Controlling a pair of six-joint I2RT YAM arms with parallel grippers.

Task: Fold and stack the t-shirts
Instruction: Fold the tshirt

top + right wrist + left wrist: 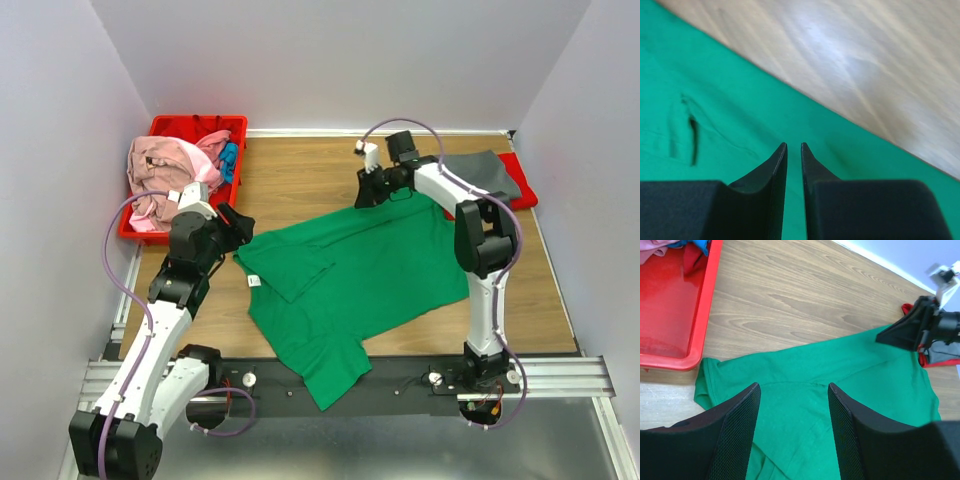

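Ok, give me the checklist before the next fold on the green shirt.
1. Left gripper open above the green t-shirt: ok.
2. Right gripper pinching the shirt's far edge: cannot tell; its fingers are nearly shut.
3. Shirt lying flat: not ok; one flap is folded over.
4. Dark grey t-shirt apart from the green one: ok.
5. Pink t-shirt heaped on the red bin, off the green one: ok.

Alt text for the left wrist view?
Left gripper, fingers open, hovers over a green shirt spread on a wooden table. A red bin sits at upper left; the right gripper is at upper right near the shirt's far edge.
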